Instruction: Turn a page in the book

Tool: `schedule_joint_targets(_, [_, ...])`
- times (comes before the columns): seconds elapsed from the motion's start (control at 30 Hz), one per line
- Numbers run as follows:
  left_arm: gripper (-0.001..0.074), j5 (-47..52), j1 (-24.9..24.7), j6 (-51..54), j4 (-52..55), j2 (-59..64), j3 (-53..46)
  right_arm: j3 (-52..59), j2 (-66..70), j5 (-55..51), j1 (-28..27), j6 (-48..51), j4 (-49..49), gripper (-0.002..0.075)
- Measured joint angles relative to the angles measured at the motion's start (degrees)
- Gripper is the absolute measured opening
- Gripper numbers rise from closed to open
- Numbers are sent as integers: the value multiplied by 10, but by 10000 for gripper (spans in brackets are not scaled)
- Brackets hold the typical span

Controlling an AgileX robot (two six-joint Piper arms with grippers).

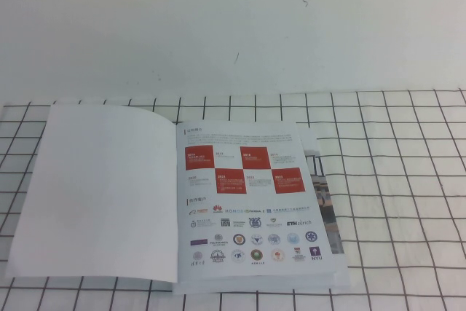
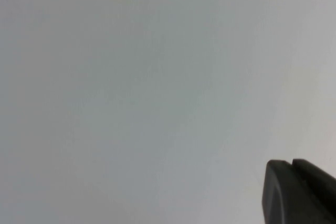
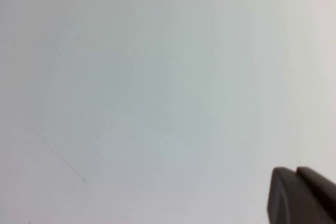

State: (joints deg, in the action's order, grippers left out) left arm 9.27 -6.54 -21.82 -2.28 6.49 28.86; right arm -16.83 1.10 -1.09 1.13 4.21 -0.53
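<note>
Book [image 1: 182, 205] lies open and flat on the gridded worktop [image 1: 408, 180], its spine running away from the robot, blank sheet [image 1: 98, 194] left, the page [image 1: 247, 205] with red-and-white checker and logos right. Neither arm enters the high view. The left hand [image 2: 299, 192] and right hand [image 3: 302, 195] each show only a dark tip against blank white wall, and both are clenched. Lying on the right half, the page probably falls to the right arm.
</note>
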Motion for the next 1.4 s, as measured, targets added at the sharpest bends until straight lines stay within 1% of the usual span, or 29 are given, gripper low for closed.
schedule_joint_targets(0.1, [-2, 67, 0, 69, 4, 65, 60, -70, 44, -84, 0, 0, 21, -2])
schedule_joint_targets(0.17, [-2, 120, 0, 138, 3, 113, 98, -121, 84, -159, 0, 0, 35, -2])
schedule_joint_targets(0.23, [-2, 164, 0, 208, -8, 157, 122, -168, 126, -229, 0, 0, 47, -2])
schedule_joint_targets(0.3, [-2, 185, 0, 257, -31, 198, 129, -211, 173, -299, 0, 14, 67, -2])
schedule_joint_targets(0.37, [-2, 206, 0, 284, -66, 245, 129, -251, 227, -362, 0, 65, 109, -2])
schedule_joint_targets(0.47, [-2, 223, 0, 314, -140, 321, 129, -291, 313, -423, 0, 142, 183, -2])
schedule_joint_targets(0.6, [-2, 217, 0, 393, -250, 446, 129, -301, 425, -437, 0, 231, 258, -2])
schedule_joint_targets(0.8, [-2, 180, 0, 464, -368, 617, 130, -301, 607, -429, 1, 379, 360, -2])
schedule_joint_targets(0.9, [-2, 150, 0, 492, -418, 698, 130, -301, 697, -395, 27, 426, 392, -2])
schedule_joint_targets(1.1, [-2, 105, 0, 536, -477, 786, 131, -331, 827, -306, 143, 447, 404, -1])
schedule_joint_targets(1.17, [-2, 98, 0, 539, -484, 806, 132, -360, 869, -297, 168, 445, 410, -1])
schedule_joint_targets(1.23, [-2, 91, 0, 540, -487, 824, 134, -391, 910, -298, 183, 435, 413, -1])
schedule_joint_targets(1.3, [-2, 88, 0, 543, -490, 844, 134, -430, 956, -311, 186, 417, 416, 8])
schedule_joint_targets(1.37, [-2, 86, 0, 544, -490, 864, 134, -467, 996, -331, 187, 405, 416, 50])
schedule_joint_targets(1.4, [-2, 85, 0, 546, -491, 874, 134, -486, 1017, -344, 187, 398, 416, 86])
